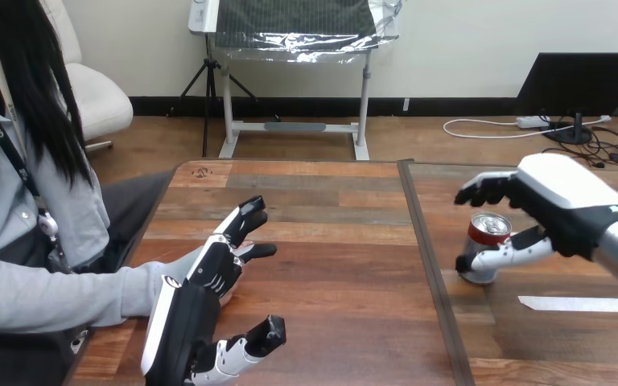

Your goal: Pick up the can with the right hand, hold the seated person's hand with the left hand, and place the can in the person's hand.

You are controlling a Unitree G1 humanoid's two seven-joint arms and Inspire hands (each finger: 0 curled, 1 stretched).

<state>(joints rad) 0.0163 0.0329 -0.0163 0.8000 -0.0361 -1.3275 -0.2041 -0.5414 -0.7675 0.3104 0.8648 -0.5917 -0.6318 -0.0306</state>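
the right hand (567, 205) was spread loosely about the can (483, 251), which stood on the table (330, 241) under its arched fingers with its thumb by the near side, nothing clenched. the left hand (181, 322) lay open over the person's hand (227, 296), fingers straight and thumb held apart.

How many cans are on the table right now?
1. The can stands upright on the table's right side, under the right robot hand, whose thumb is beside it. Nothing suggests a hidden one.
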